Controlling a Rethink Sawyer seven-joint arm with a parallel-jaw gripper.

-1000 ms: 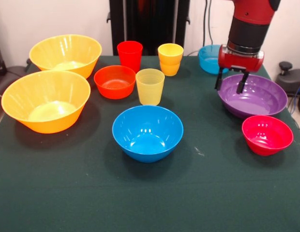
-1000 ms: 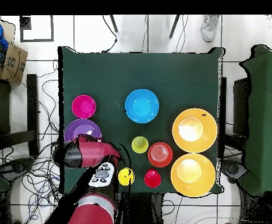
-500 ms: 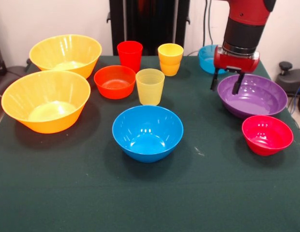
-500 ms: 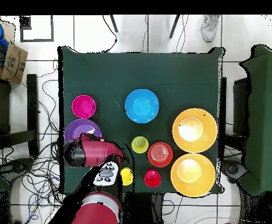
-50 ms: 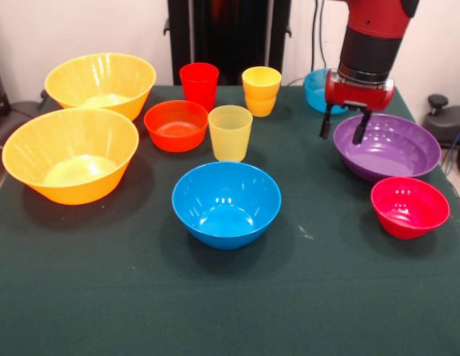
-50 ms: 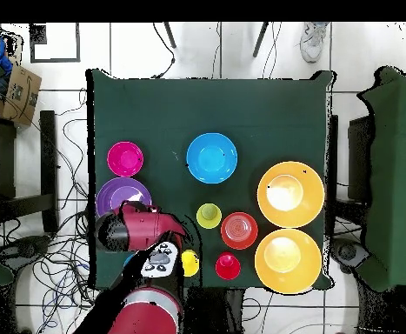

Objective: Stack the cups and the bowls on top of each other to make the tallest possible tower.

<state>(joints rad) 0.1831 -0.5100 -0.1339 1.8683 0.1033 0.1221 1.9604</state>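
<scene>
My gripper (image 5: 341,126) hangs open and empty over the near-left rim of the wide purple bowl (image 5: 389,148); in the overhead view the arm (image 6: 136,228) covers part of that bowl (image 6: 119,191). Nothing is stacked except two orange-yellow cups (image 5: 261,90) nested together. The red cup (image 5: 199,84), the pale yellow cup (image 5: 230,132), the orange-red bowl (image 5: 176,124), the blue bowl (image 5: 226,203), the pink-red bowl (image 5: 409,206) and two large yellow-orange bowls (image 5: 70,154) (image 5: 101,83) stand apart. A light-blue bowl (image 5: 319,89) is partly hidden behind the arm.
The green table (image 5: 230,297) ends close to the right of the purple and pink-red bowls. A cardboard box (image 6: 15,94) and cables lie on the floor beside the table. A person's shoe (image 6: 313,39) shows at the far edge in the overhead view.
The gripper has shifted a little left, from over the purple bowl's inside toward its left rim. It stays open and empty. No bowl or cup has moved.
</scene>
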